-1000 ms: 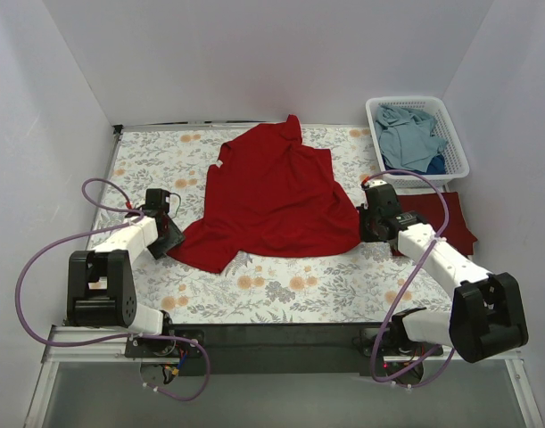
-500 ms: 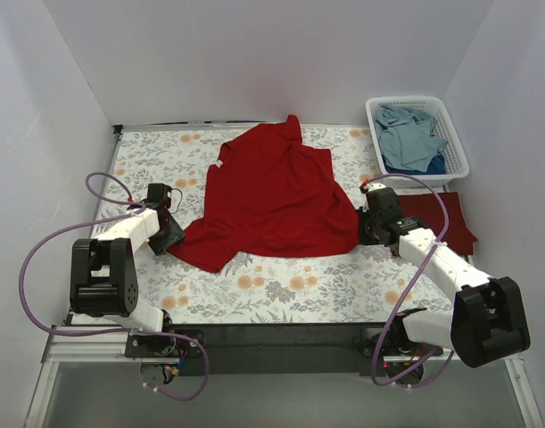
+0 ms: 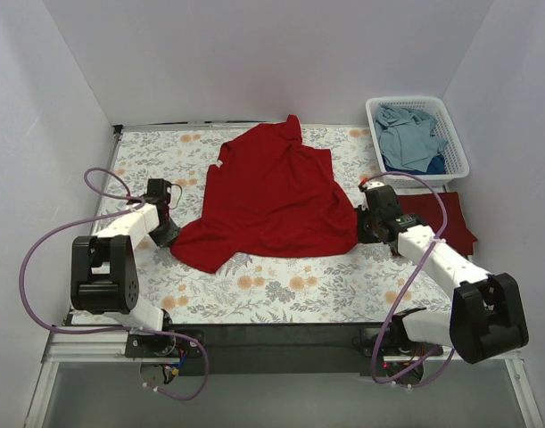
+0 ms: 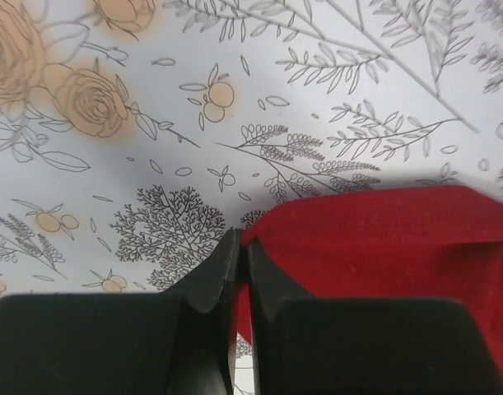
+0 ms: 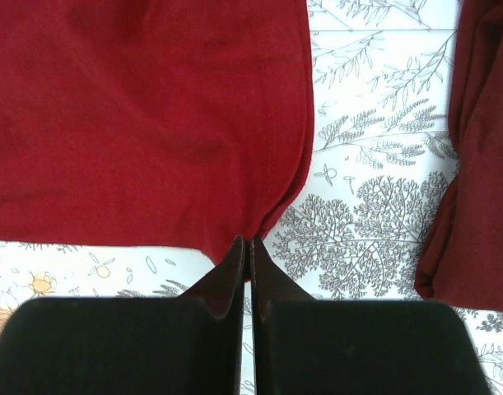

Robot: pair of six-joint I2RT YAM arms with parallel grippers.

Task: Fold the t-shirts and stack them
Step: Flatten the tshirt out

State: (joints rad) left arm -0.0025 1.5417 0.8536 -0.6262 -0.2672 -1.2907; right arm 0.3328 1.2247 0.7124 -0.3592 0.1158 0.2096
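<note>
My left gripper (image 3: 168, 234) pinches shut on the bright red t-shirt (image 3: 272, 196) at its near-left corner, and my right gripper (image 3: 366, 227) is clamped on its near-right hem. The shirt lies spread mid-table (image 3: 299, 290), with the maroon t-shirt (image 3: 450, 218) to its right.

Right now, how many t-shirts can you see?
3 for sure: a bright red t-shirt spread on the table, a maroon t-shirt at its right edge, a dusty blue t-shirt in the basket. Under it, darker blue cloth may be another.
</note>
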